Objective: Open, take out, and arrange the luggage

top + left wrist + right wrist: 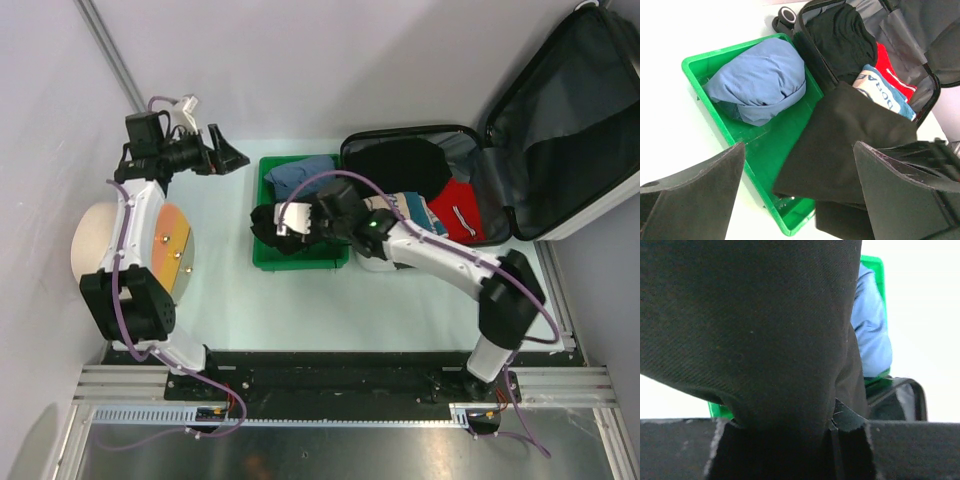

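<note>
Black cloth [840, 145] is clenched in the right claw [831, 435] and held over the near end of the green tray [300, 263], in which a blue bundle [300, 178] is lodged. The left claw [225, 152] is spread wide, empty, above the pale surface [220, 300] left of the tray. The luggage [560, 110] is laid open at the far right, just beside the tray, its lid raised toward the plain grey wall [350, 60].

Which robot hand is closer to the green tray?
The right hand, holding a black cloth over the green tray. The left hand hovers open beside its far left corner.
</note>
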